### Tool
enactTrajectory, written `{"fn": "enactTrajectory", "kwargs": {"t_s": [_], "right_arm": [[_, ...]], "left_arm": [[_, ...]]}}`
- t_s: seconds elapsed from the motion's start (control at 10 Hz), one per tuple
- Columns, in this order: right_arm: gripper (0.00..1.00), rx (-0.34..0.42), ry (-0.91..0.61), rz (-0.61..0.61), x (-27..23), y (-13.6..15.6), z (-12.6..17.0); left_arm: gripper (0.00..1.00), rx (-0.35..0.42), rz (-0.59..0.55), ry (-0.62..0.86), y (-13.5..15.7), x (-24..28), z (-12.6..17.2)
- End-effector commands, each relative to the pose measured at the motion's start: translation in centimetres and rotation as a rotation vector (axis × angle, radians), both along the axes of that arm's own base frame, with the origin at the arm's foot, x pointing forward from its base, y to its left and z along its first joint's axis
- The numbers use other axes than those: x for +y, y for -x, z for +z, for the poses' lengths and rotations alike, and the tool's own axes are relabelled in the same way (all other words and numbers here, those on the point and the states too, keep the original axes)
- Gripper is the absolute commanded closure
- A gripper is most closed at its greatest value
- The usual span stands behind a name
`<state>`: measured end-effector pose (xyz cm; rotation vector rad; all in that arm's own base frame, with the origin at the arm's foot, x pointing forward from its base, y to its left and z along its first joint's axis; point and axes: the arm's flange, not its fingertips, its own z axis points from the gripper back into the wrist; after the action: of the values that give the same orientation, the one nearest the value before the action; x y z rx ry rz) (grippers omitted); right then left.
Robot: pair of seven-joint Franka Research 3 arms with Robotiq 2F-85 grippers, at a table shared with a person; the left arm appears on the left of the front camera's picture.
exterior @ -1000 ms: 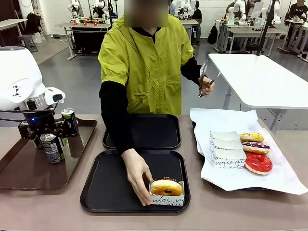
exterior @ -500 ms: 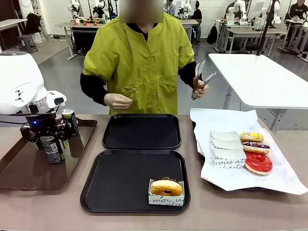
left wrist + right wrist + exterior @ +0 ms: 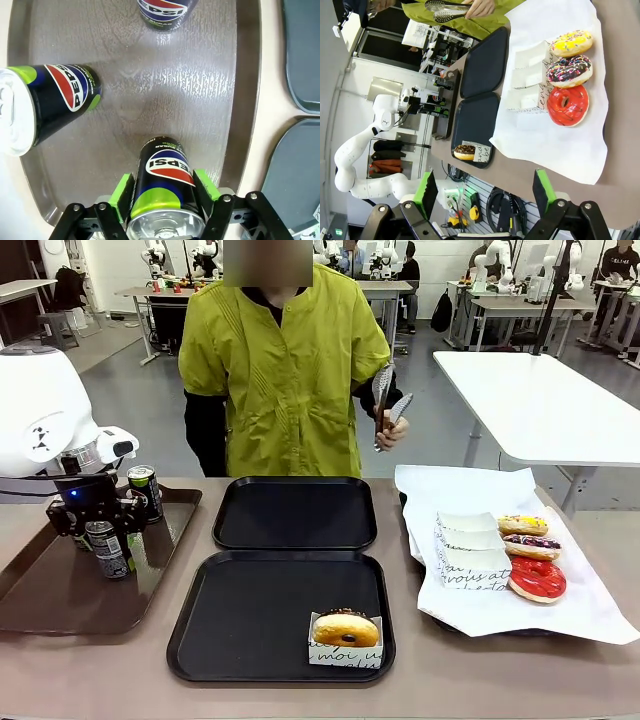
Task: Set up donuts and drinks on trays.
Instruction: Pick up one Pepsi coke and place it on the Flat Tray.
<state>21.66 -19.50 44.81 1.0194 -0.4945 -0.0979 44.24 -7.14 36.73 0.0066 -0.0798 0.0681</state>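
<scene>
The person had drawn the tongs [image 3: 385, 400] closer to the chest and lowered the other arm to the side. The left gripper [image 3: 165, 190] stayed clamped on a Pepsi can [image 3: 162, 172] on the brown tray [image 3: 50, 600]. The right gripper [image 3: 484, 192] hung spread open. A sleeved donut [image 3: 346, 630] sat in the near black tray [image 3: 240, 640] on the tan table [image 3: 480, 680]. White tables [image 3: 540, 400] stood on grey floor behind.

lab hall: rows of white worktables [image 3: 545, 405], grey floor [image 3: 150, 410], people [image 3: 408, 280] at benches
</scene>
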Motion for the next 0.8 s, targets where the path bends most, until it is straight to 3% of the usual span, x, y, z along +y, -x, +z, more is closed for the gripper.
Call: {"fn": "enactTrajectory", "kwargs": {"t_s": [0.0, 0.1, 0.2, 0.3, 0.4, 0.5, 0.7], "right_arm": [[0.00, -0.005, -0.001, -0.001, -0.1, 0.0, -0.1], [0.00, -0.005, -0.001, -0.001, -0.1, 0.0, -0.1], [0.00, -0.005, -0.001, -0.001, -0.1, 0.0, -0.1], [0.00, -0.005, -0.001, -0.001, -0.1, 0.0, -0.1], [0.00, -0.005, -0.001, -0.001, -0.1, 0.0, -0.1], [0.00, -0.005, -0.001, -0.001, -0.1, 0.0, -0.1], [0.00, -0.005, -0.001, -0.001, -0.1, 0.0, -0.1]], "left_arm": [[1.00, 0.010, -0.003, -0.035, 0.3, 0.1, 0.0], [0.93, 0.014, -0.002, -0.040, 0.2, 0.1, 0.2], [0.92, 0.017, -0.001, -0.043, 0.2, 0.0, 0.4], [1.00, 0.018, 0.004, -0.040, 0.3, 0.0, 0.5], [1.00, 0.035, 0.011, -0.039, 0.4, -0.2, 1.1], [1.00, 0.038, 0.026, -0.036, 0.8, -0.7, 2.6], [1.00, -0.012, 0.018, -0.015, 2.6, -2.2, 8.4]]}}
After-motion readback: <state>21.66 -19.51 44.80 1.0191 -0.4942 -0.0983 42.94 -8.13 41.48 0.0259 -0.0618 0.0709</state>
